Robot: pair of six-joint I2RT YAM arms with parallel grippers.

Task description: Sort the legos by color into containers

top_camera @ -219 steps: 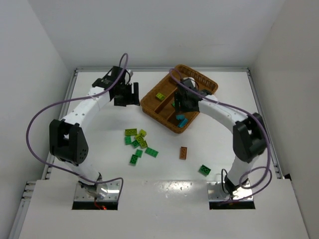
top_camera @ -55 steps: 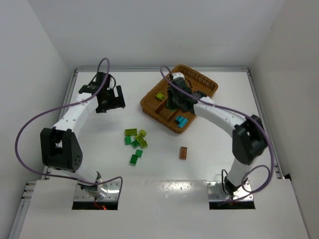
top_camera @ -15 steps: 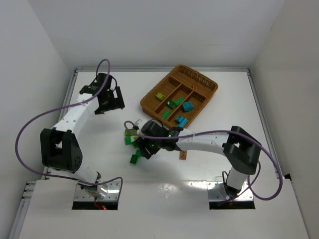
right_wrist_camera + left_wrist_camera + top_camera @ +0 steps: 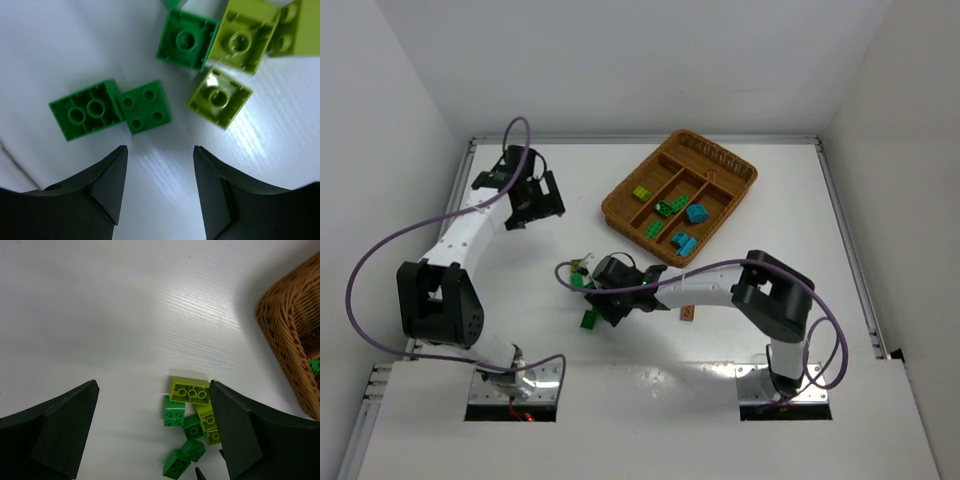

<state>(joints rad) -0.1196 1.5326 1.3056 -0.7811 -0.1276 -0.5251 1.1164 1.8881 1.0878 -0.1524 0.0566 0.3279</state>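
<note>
- Far on the left of the white table [image 4: 770, 250], the left gripper [image 4: 537, 203] hangs above bare tabletop, well apart from every brick. Its wrist view shows the two dark fingers [image 4: 65, 425] spread wide with nothing held between them.
- Nearer and to the right, toward the middle of the table, lies a loose cluster of small studded plastic bricks [image 4: 588, 290] in dark green and lime-yellow, still outside the tray. The left wrist view shows a lime-yellow brick [image 4: 190, 391] at the cluster's far edge.
- Directly over that cluster hovers the right gripper [image 4: 608, 298], released: its fingers [image 4: 100, 185] stand apart, grasping nothing. Just beyond their tips a dark green square four-stud brick [image 4: 146, 106] lies studs up, touching an upturned dark green brick [image 4: 86, 110] on its left. An upturned lime-yellow brick [image 4: 220, 97] lies just to its right.
- Right of the cluster, a single brown-orange brick [image 4: 688, 313] rests alone on the table.
- Farther right and toward the back sits the brown woven wicker rectangular tray [image 4: 638, 237], set at an angle. A lime-yellow brick [image 4: 642, 193] lies in its leftmost long compartment, dark green bricks [image 4: 667, 207] in the middle one, and three cyan-blue bricks [image 4: 696, 213] in the right one.
</note>
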